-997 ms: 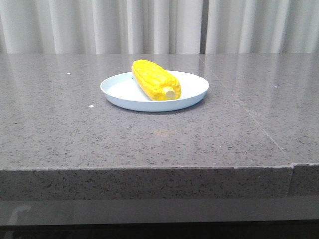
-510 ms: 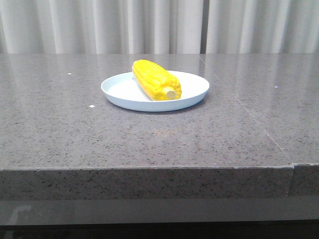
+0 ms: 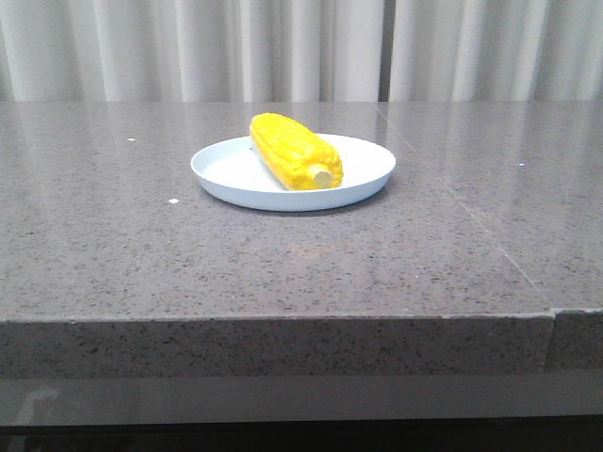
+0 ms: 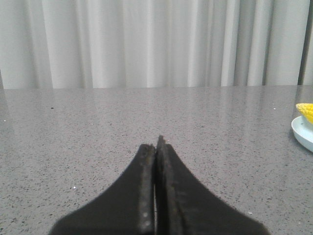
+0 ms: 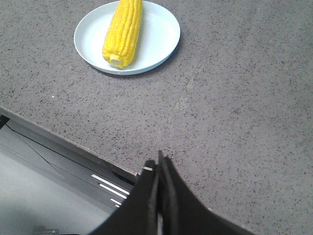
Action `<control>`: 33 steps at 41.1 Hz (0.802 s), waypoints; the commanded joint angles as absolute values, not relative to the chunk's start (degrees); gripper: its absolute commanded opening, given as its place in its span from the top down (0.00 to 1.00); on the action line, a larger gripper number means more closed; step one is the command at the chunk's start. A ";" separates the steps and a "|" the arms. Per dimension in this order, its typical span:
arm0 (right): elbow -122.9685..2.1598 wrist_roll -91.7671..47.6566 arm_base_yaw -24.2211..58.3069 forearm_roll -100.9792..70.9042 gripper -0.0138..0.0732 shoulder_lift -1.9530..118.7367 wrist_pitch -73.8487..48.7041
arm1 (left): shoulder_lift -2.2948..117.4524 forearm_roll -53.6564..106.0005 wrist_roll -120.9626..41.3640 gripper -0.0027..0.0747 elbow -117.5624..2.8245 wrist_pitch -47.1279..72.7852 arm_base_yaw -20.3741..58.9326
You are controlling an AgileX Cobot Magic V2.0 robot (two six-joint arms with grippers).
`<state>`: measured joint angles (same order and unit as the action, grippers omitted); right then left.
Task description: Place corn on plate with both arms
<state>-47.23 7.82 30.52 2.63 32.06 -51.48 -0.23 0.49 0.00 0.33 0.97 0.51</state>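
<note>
The yellow corn (image 3: 295,152) lies on the pale blue-white plate (image 3: 363,169) in the middle of the grey stone table, its stub end towards the front. The right wrist view shows the corn (image 5: 123,32) lengthwise across the plate (image 5: 156,39). In the left wrist view only a tip of the corn (image 4: 305,111) and the plate's rim (image 4: 299,131) show at the frame's edge. My left gripper (image 4: 156,142) is shut with nothing in it, high over bare table, well apart from the plate. My right gripper (image 5: 158,164) is shut and empty over the table's front edge. Neither arm shows in the front view.
White curtains (image 3: 301,47) hang behind the table. A seam (image 3: 471,217) runs across the tabletop right of the plate. The table's front edge (image 5: 68,142) drops to a dark rail and pale floor.
</note>
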 commanded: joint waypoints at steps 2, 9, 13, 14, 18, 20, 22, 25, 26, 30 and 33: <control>-48.77 7.29 30.36 3.72 0.92 32.30 -47.78 | -1.35 0.93 0.00 0.99 0.44 -3.52 0.51; -48.77 7.29 30.36 3.72 0.92 32.30 -47.78 | -1.35 0.93 0.00 0.99 0.44 -3.52 0.51; -48.77 7.29 30.36 3.72 0.92 32.30 -47.78 | -1.35 0.93 0.00 0.99 0.44 -3.52 0.51; -48.77 7.29 30.36 3.72 0.92 32.30 -47.78 | -1.35 0.93 0.00 0.99 0.44 -3.52 0.51; -47.88 7.29 29.96 3.87 0.92 31.36 -47.29 | -1.35 0.93 0.00 0.99 0.44 -3.52 0.51; -46.85 7.29 28.45 4.40 0.92 30.17 -46.28 | -1.35 0.93 0.00 0.99 0.44 -3.52 0.51; -45.09 7.29 26.21 4.40 0.92 28.40 -44.04 | -1.35 0.93 0.00 0.99 0.44 -3.52 0.51; -41.24 7.29 22.60 3.42 0.92 25.07 -39.36 | -1.35 0.93 0.00 0.99 0.44 -3.52 0.51; -39.39 7.29 21.02 2.81 0.92 23.52 -37.65 | -1.35 0.93 0.00 0.99 0.44 -3.52 0.51; -32.19 7.29 15.29 1.95 0.92 17.85 -29.31 | -1.35 0.93 0.00 0.99 0.44 -3.52 0.51; -26.27 7.29 11.39 1.96 0.92 13.67 -24.24 | -1.35 0.93 0.00 0.99 0.44 -3.52 0.51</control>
<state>-30.47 7.82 15.07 2.09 16.87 -34.85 -0.23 0.49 0.00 0.33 0.97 0.51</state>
